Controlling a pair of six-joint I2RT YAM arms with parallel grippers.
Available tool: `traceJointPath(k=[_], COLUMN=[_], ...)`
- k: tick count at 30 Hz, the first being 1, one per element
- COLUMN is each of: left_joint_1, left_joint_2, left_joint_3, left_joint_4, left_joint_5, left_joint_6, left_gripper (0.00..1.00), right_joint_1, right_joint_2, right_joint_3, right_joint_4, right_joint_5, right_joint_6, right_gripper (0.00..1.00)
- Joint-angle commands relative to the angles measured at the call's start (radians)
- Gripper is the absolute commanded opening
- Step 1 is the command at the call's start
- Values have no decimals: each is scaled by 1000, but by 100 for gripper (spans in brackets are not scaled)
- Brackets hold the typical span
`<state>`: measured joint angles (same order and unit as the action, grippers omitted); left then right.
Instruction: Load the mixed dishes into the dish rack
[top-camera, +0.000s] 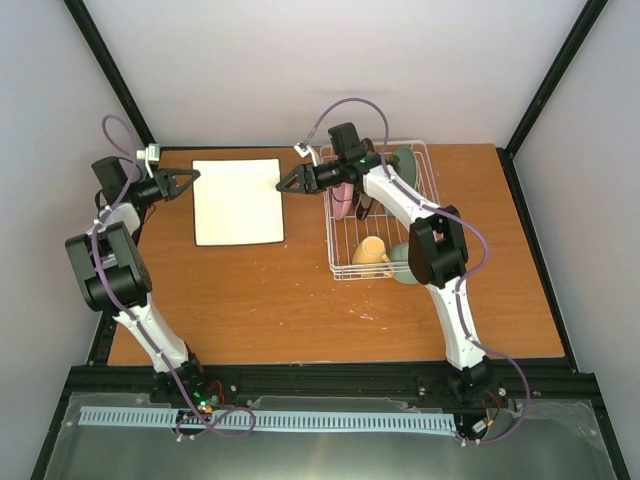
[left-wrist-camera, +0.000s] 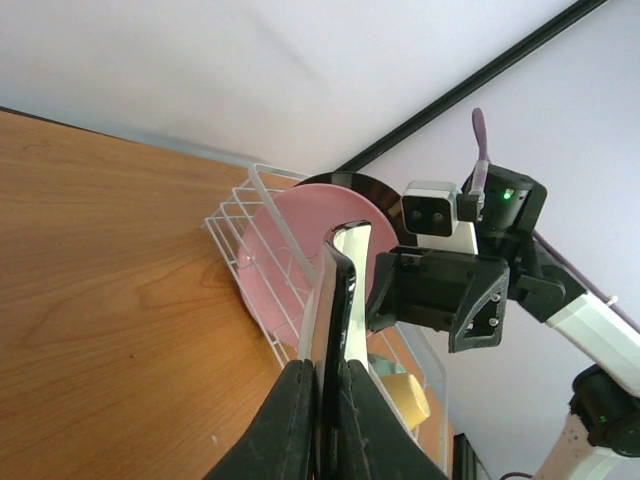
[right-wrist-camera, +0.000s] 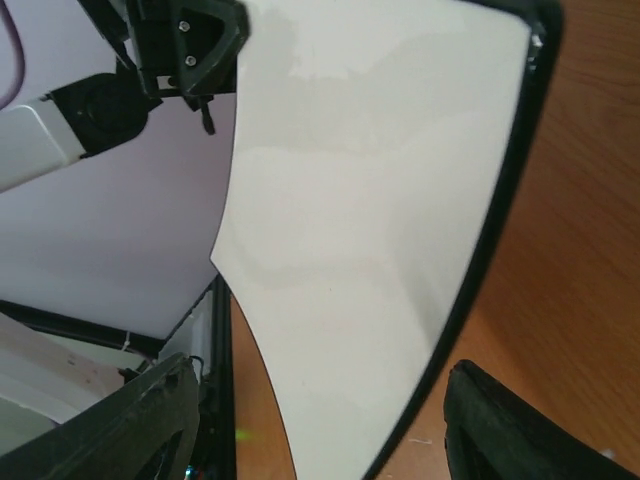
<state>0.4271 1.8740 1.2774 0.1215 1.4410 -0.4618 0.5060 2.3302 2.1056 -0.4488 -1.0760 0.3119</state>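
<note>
- Left fingers (left-wrist-camera: 290, 420) are clamped on the left edge of the white square glossy plate (top-camera: 238, 200).
- My right fingers (right-wrist-camera: 140, 430) stand apart, straddling its opposite edge, not yet gripping.
- It spans between my arms over the wooden surface (top-camera: 300, 300); the white wire dish rack (top-camera: 345, 268) lies rightward, nearer my right arm.

Square plate (top-camera: 238, 201) left of the rack (top-camera: 432, 190), between left gripper (top-camera: 192, 177) and right gripper (top-camera: 283, 184). Rack on the table (top-camera: 300, 310), right rear; inside, plates (top-camera: 343, 200) behind, mug (top-camera: 371, 251) in front, bowl (top-camera: 402, 265) to its right.
</note>
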Motion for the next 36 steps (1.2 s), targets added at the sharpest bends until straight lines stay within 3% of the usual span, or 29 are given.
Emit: traceJointPath(k=[1,8,13,17,19,25,30,33,34,36], left_joint_1=[-10,-31,-77,-137,-170,-201,-202,-195,-190,-182], left_joint_2=[-100,-72,-11,38,75,130,118,113,114,120], left_joint_3=[-59,-168,-128,-47,7,79,103,141,157,193], left_joint_4=[420,1027,1196,1172,1162,1110,847,629,558,448], left_joint_5=[164,125,87,33,32,23,27,17,11,6], left_joint_6=[-373,-836,-976,-968,-972,-959,-754,-597,-550,-473], left_gripper=[1,1,1,1,1,1,2,19,33,40], right_joint_1=[30,38,45,48,48,45,24,4,-4,-15], right_joint_2=[12,17,22,20,14,-5,-25,-36,-37,-40], right_joint_3=[-4,-4,-2,-7,-7,-10,-27,-33,-30,-35], right_joint_4=[59,57,74,111,123,104,102,122,125,142], right_joint_5=[-55,-54,-73,-110,-121,-119,-90,-69,-65,-58], right_joint_6=[39,35,41,69,75,55,58,83,90,108], right_gripper=[67,66,57,27,5,3,3,3,3,3])
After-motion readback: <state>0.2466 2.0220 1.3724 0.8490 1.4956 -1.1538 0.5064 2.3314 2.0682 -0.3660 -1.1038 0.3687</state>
